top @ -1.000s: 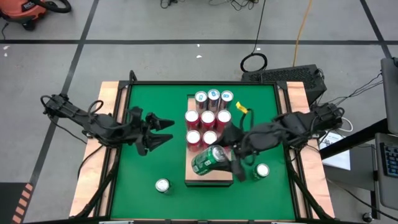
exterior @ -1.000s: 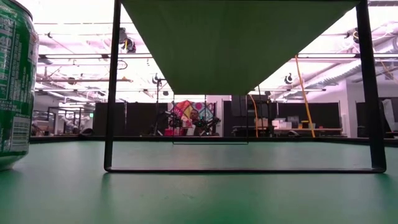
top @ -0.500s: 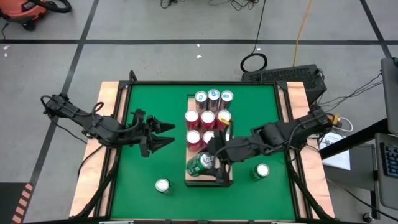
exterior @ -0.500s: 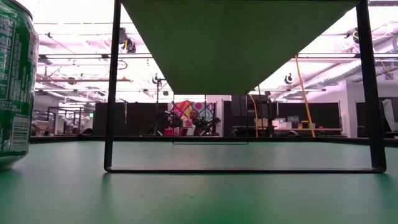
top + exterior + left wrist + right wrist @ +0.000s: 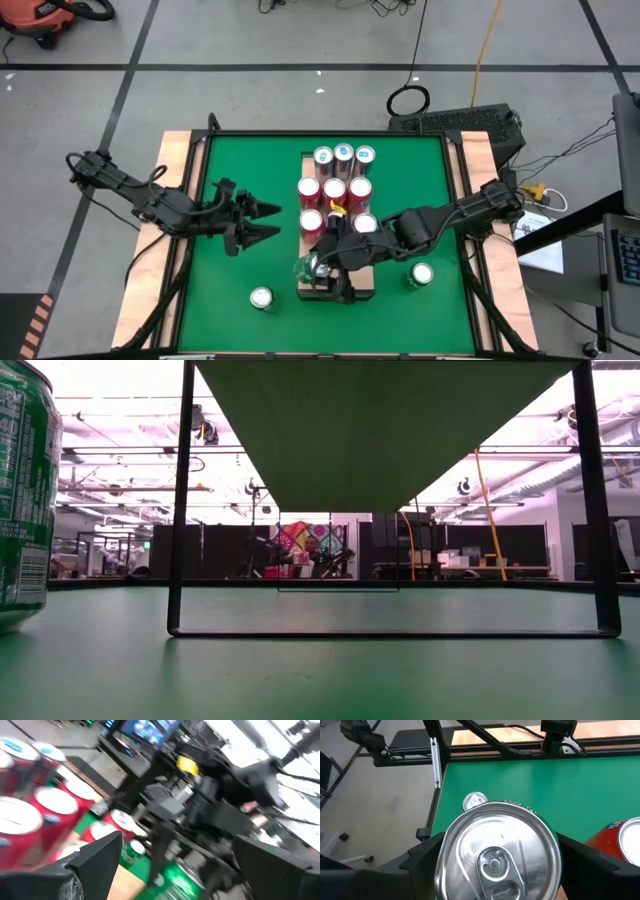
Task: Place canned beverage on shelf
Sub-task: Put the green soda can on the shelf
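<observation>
Right now the green can point(image 5: 313, 268) sits between the two fingers of the right gripper point(image 5: 322, 275), over the near, bare end of the shelf point(image 5: 362, 285); the right wrist view looks straight onto its silver lid point(image 5: 496, 851), with a dark finger point(image 5: 427, 857) on each side of its body, so the jaws are pinching the can. Its base is clear of the wood. The shelf itself, a pale wooden board on thin black legs, lies lengthwise in the middle of the green table point(image 5: 255, 180). Farther along it stand the red cans point(image 5: 333, 190) in close rows, and at the far end a row of three silver-topped cans point(image 5: 343, 154). The right arm reaches in from the table's right side, across the shelf.

Off the shelf, one upright can point(image 5: 261, 297) stands on the mat toward the near left, and another point(image 5: 421, 274) stands just right of the shelf. The left gripper point(image 5: 268, 220) hangs over the mat left of the shelf, well apart from the cans, its jaws spread and holding nothing.
</observation>
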